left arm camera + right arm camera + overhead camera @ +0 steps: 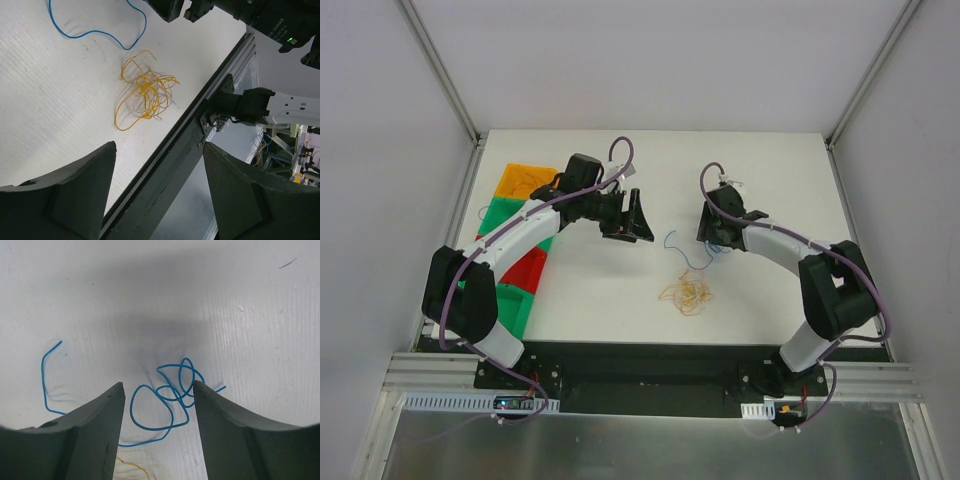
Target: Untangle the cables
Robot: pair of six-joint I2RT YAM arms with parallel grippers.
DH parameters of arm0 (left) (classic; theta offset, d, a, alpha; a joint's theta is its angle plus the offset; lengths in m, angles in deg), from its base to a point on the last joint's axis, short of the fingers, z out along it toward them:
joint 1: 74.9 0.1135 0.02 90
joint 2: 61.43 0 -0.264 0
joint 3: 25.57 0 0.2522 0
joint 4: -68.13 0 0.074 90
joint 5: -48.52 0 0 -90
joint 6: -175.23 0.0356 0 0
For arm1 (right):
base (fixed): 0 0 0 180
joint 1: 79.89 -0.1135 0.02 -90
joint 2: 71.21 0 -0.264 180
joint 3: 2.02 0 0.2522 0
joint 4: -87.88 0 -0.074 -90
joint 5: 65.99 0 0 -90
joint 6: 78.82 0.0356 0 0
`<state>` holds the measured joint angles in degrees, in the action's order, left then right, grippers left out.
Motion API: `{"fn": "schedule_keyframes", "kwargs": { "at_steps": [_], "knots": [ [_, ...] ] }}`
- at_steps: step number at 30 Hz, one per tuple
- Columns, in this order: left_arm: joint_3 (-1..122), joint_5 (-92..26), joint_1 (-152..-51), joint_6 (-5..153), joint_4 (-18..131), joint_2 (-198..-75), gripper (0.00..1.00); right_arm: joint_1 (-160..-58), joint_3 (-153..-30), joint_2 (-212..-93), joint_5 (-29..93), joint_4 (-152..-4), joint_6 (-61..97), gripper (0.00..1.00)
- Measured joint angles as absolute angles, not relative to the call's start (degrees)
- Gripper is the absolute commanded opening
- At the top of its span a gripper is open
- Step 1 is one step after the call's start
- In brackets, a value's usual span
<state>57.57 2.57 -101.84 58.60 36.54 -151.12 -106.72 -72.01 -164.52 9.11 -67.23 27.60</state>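
The left gripper [157, 150] hangs above the white table [770, 170] with its two dark fingers spread wide and nothing between them. The right gripper [158, 385] sits low over the table, its fingers parted to either side of the looped thin blue wire [170, 392] without pinching it. The tangled clump of thin orange-yellow wire [687, 293] lies near the blue strand, closer to the table's front edge.

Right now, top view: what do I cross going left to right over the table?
Coloured bins → left gripper → orange-tan cable clump → right gripper. Blue cable omitted: it overlaps the clump and the right gripper.
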Motion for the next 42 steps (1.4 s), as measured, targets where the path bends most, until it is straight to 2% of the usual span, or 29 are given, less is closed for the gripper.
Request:
{"fn": "schedule_keyframes", "kwargs": {
  "at_steps": [2,7,9,13,20,25,26,28,29,30,32,34,36,42],
  "knots": [
    [57.6,3.0,-101.9,58.6,36.5,-151.2,0.70,-107.2,-72.9,-165.7,8.6,-67.1,25.4,0.49],
    [57.6,3.1,-101.8,58.6,36.5,-151.2,0.70,-108.1,-74.3,-167.8,9.1,-66.0,22.2,0.11],
    [57.6,3.1,-101.8,58.6,36.5,-151.2,0.70,-108.2,-74.3,-167.6,10.3,-65.5,21.6,0.00],
    [57.6,3.6,-101.8,58.6,36.5,-151.5,0.71,-108.5,-73.6,-164.9,13.6,-64.9,20.7,0.00],
    [57.6,4.0,-101.8,58.8,36.7,-153.2,0.72,-108.6,-70.3,-151.8,20.4,-66.6,21.5,0.01],
    [57.6,4.8,-101.9,58.8,36.6,-157.0,0.76,-108.7,-70.0,-146.9,24.3,-67.1,22.9,0.00],
    [57.6,4.8,-101.9,58.8,36.6,-157.6,0.74,-108.9,-69.8,-145.8,25.2,-67.1,23.1,0.00],
    [57.6,4.9,-101.9,58.9,36.5,-157.9,0.49,-109.5,-69.4,-143.1,27.1,-67.0,23.9,0.00],
    [57.6,4.9,-101.9,58.8,36.5,-157.9,0.44,-109.7,-69.3,-141.7,28.0,-67.0,24.3,0.00],
    [57.6,4.9,-101.9,59.1,36.7,-157.8,0.44,-110.0,-69.3,-139.8,29.4,-67.1,24.9,0.00],
    [57.5,5.0,-102.0,60.0,37.8,-157.1,0.50,-110.3,-69.3,-136.4,31.5,-67.2,26.0,0.00],
    [56.7,5.5,-102.2,60.6,40.1,-155.2,0.64,-110.4,-69.3,-133.0,33.9,-67.4,27.7,0.00],
    [55.2,6.7,-102.7,60.9,43.0,-152.2,0.72,-110.7,-69.3,-130.1,36.1,-67.9,29.9,0.00],
    [51.1,12.7,-106.2,59.3,53.6,-144.5,0.84,-112.4,-69.3,-125.8,40.3,-70.2,36.0,0.00]
  ]
}}
